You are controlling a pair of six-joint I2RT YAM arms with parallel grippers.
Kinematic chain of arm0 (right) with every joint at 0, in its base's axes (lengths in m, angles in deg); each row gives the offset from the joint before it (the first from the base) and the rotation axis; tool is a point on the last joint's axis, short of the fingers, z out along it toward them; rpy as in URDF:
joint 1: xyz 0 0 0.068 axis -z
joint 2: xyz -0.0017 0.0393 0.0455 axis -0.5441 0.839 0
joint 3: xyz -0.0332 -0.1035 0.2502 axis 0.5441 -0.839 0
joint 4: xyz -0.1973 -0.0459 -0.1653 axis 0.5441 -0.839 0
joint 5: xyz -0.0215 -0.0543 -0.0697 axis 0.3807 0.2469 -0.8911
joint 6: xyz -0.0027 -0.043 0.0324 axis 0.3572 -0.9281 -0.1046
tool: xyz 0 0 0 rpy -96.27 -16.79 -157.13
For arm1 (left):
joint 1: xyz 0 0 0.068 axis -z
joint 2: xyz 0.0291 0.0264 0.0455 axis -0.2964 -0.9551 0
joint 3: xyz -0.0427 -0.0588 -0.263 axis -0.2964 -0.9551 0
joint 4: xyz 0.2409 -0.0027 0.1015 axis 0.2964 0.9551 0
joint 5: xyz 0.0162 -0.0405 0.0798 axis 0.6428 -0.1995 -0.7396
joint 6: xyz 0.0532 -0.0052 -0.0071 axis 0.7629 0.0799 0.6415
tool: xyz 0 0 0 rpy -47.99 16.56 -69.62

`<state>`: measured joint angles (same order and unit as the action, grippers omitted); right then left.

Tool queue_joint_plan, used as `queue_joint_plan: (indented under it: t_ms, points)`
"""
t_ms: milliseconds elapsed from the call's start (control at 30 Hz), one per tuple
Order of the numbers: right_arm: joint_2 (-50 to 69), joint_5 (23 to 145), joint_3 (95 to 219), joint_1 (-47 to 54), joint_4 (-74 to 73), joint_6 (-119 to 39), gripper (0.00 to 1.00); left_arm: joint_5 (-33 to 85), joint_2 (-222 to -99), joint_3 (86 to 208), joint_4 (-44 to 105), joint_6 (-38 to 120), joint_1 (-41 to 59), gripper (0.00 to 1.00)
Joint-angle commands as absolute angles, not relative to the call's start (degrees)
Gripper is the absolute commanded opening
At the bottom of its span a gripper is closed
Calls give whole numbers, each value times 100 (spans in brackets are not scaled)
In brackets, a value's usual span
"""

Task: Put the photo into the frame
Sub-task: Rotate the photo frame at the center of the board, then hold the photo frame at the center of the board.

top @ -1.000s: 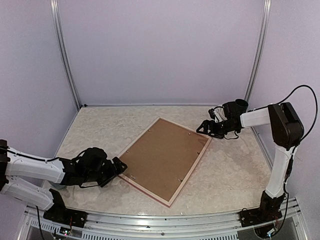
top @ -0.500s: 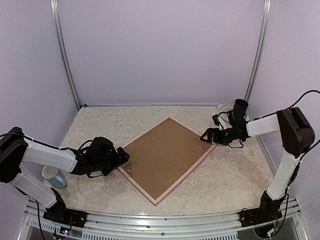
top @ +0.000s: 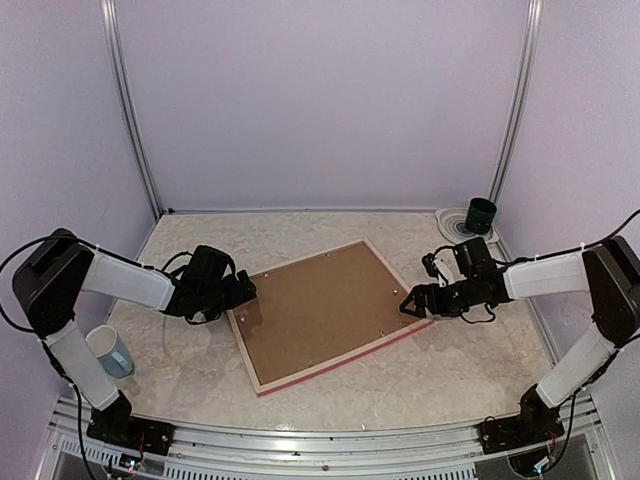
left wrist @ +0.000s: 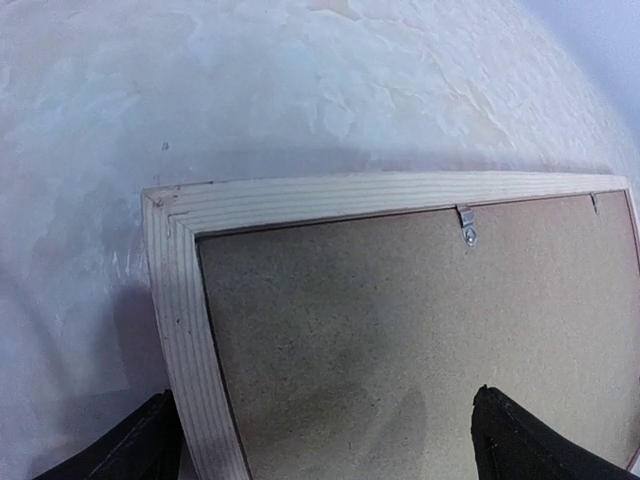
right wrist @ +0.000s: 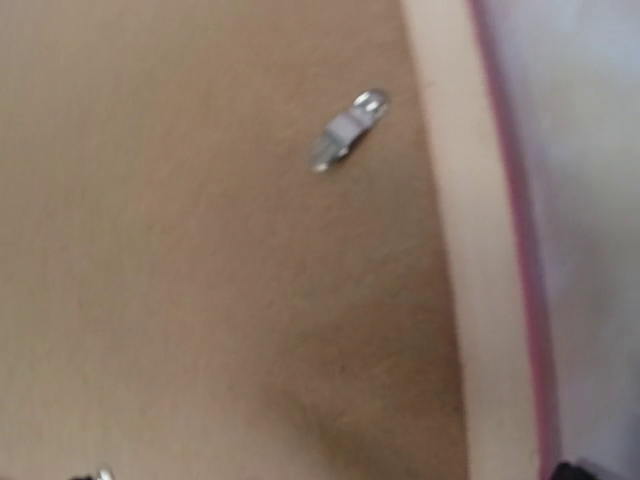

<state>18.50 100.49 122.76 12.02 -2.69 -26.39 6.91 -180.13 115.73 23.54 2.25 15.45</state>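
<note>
**Operator:** What is nearest the bases?

**Inspector:** On your left, a pale mug (top: 108, 352) stands on the desk (top: 450, 370), well apart from the frame (top: 345, 357). The frame lies flat and face down mid-desk, skewed, with its pink-red edge towards you. Its pale wood back is up, and the brown board (top: 320, 305) sits inside it.

**Operator:** And the left jaws?

**Inspector:** They are at the frame's left corner and stand wide apart, clamped on nothing. Your left wrist view shows one finger (left wrist: 140, 445) outside the wooden rail and the other (left wrist: 530, 440) over the board, so they straddle that rail. I cannot tell whether either one touches. A metal tab (left wrist: 467, 228) sits on the far rail, turned onto the board.

**Operator:** The right jaws?

**Inspector:** They are at the frame's right corner, low over it and also apart, holding nothing. Your right wrist view is blurred. It shows board, one tab (right wrist: 345, 130), and the pale rail with its pink edge on the right. Of the fingers only a dark tip (right wrist: 575, 470) shows.

**Operator:** Farther back?

**Inspector:** A dark green cup (top: 481, 213) stands on a pale disc (top: 455, 222) in the far right corner, well apart from the frame.
</note>
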Motion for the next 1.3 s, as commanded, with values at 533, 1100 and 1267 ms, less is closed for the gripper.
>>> queue_joint_plan:
  t_ms: [533,1100,1267]
  points:
    - [406,9732,11478,62,-1074,-1881,98,2124,-19770,13505,2729,1284,1340,99]
    - [1026,8780,12663,783,-1603,-2378,99,1482,-18253,12152,3164,1874,1279,96]
    - [1360,8755,12679,783,-1425,-2421,99,1363,-18294,12270,3214,2109,1416,95]
